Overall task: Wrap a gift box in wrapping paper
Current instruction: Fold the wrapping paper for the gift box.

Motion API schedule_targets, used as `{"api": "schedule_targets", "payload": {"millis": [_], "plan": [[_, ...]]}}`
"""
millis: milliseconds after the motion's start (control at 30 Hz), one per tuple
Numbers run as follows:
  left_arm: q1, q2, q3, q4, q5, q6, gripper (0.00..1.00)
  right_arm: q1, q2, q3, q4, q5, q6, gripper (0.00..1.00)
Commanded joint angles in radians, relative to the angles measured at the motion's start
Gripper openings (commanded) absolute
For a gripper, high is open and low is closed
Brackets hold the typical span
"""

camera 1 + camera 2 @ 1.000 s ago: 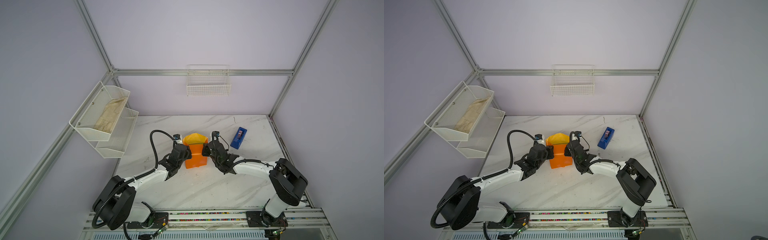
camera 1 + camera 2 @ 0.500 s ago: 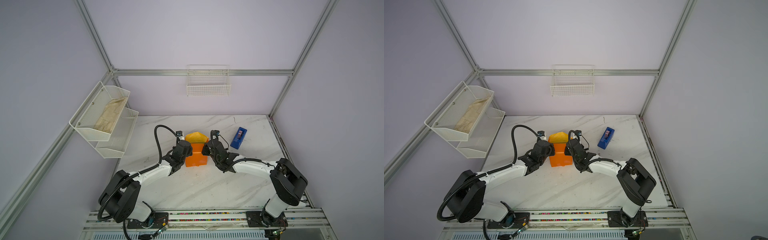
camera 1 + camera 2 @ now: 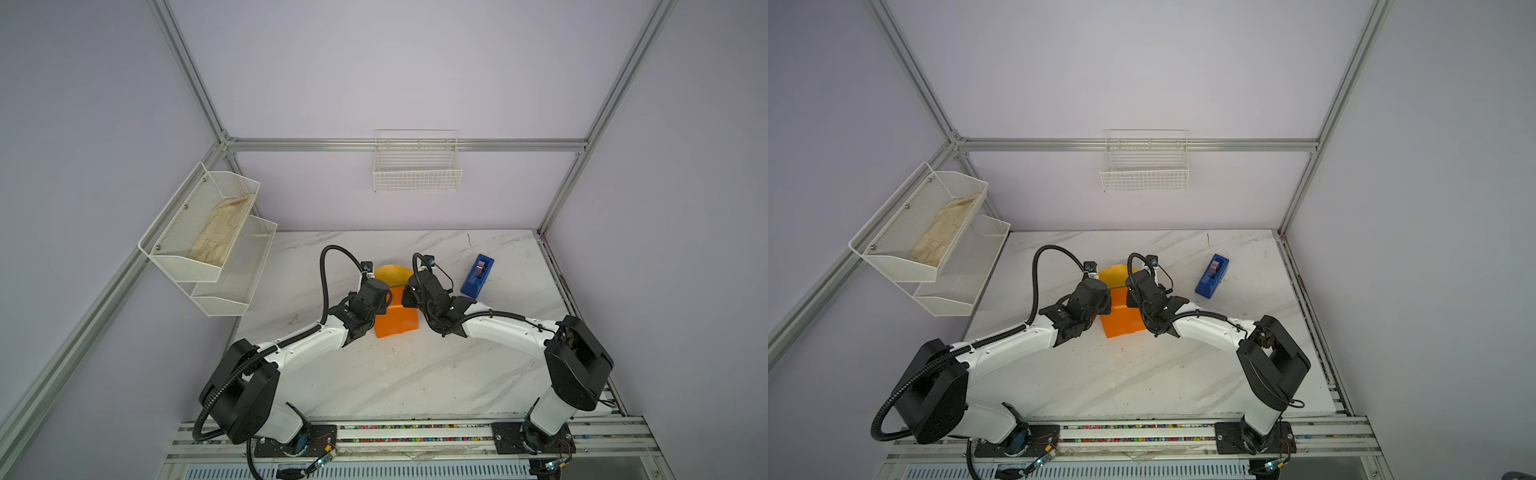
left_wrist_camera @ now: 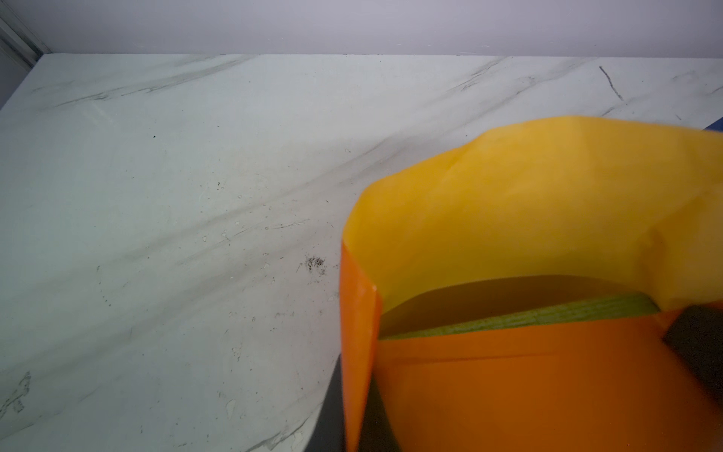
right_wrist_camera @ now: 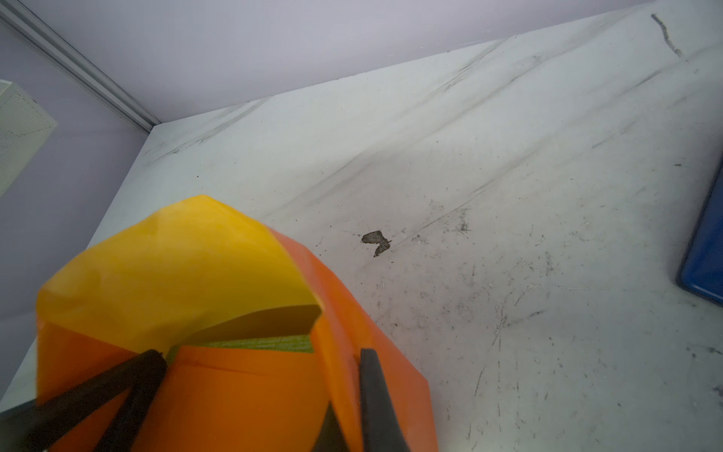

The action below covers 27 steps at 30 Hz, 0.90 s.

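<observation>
Soft, even light washed the scene, leaving only faint shadows, while the wrapping paper [image 4: 547, 391] right at the left gripper [image 4: 356, 415] blurred and the table [image 4: 156, 195] beyond it appeared sharp.

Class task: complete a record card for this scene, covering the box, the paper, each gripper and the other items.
Box: green box, only a strip visible inside the paper
Paper: orange wrapping paper around the box; far end open, yellow flap standing up
Left gripper: shut on the paper's side fold
Right gripper: shut on the opposite side fold
Table: blue tape dispenser, apart from the package
Wall basket: beige cloth inside
</observation>
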Motion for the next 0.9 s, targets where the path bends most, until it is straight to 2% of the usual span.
{"api": "schedule_targets", "payload": {"millis": [0, 100, 233, 367, 400, 467, 500, 633, 767, 867], "plan": [[-0.043, 0.009, 0.085, -0.021, -0.002, 0.022, 0.00, 0.024, 0.004, 0.015, 0.011, 0.051, 0.002, 0.00], [-0.054, 0.017, 0.069, -0.004, -0.031, 0.030, 0.00, 0.039, -0.010, -0.033, 0.051, 0.090, 0.003, 0.00], [-0.056, 0.029, 0.023, 0.044, -0.012, 0.043, 0.00, 0.043, -0.022, -0.134, 0.132, 0.089, 0.027, 0.00], [-0.057, 0.037, -0.001, 0.035, -0.006, 0.003, 0.00, 0.043, -0.024, -0.127, 0.099, 0.070, 0.044, 0.01], [-0.057, 0.036, -0.005, 0.031, -0.009, -0.005, 0.00, 0.043, -0.032, -0.110, 0.070, 0.058, 0.049, 0.04], [-0.057, 0.032, -0.007, 0.022, -0.016, -0.013, 0.00, 0.042, -0.067, -0.062, -0.012, 0.063, 0.034, 0.22], [-0.057, 0.033, -0.006, 0.018, -0.020, -0.014, 0.00, 0.043, -0.086, -0.046, -0.038, 0.063, 0.031, 0.27], [-0.056, 0.042, 0.010, -0.014, -0.045, -0.024, 0.00, 0.043, -0.172, 0.008, -0.140, 0.025, 0.021, 0.40], [-0.057, 0.048, 0.016, -0.020, -0.041, -0.035, 0.00, 0.043, -0.209, 0.085, -0.234, -0.022, 0.023, 0.42], [-0.057, 0.050, 0.014, -0.020, -0.040, -0.042, 0.00, 0.043, -0.211, 0.096, -0.214, -0.135, 0.077, 0.30]]}}
